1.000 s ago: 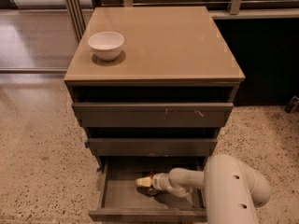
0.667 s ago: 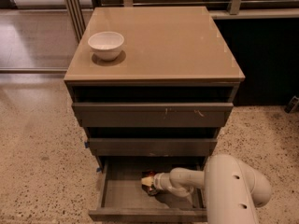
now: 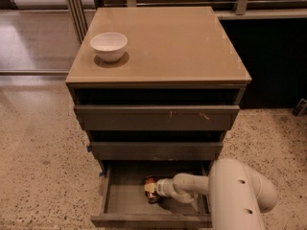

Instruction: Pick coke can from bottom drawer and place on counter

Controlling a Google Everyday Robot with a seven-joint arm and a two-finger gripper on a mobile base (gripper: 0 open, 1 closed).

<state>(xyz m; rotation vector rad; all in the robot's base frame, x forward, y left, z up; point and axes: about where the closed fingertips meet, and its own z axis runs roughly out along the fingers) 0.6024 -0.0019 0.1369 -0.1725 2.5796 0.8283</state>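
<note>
The bottom drawer is pulled open at the foot of the cabinet. The coke can, dark red, lies inside it near the middle. My gripper reaches into the drawer from the right on a white arm and sits right at the can, covering part of it. The tan counter on top of the cabinet holds no can.
A white bowl stands on the counter's left part. The two upper drawers are slightly open. My white arm housing covers the drawer's right front corner. Speckled floor surrounds the cabinet; a dark wall stands to the right.
The gripper has shifted a little to the right inside the drawer. The red of the can now shows at its tip.
</note>
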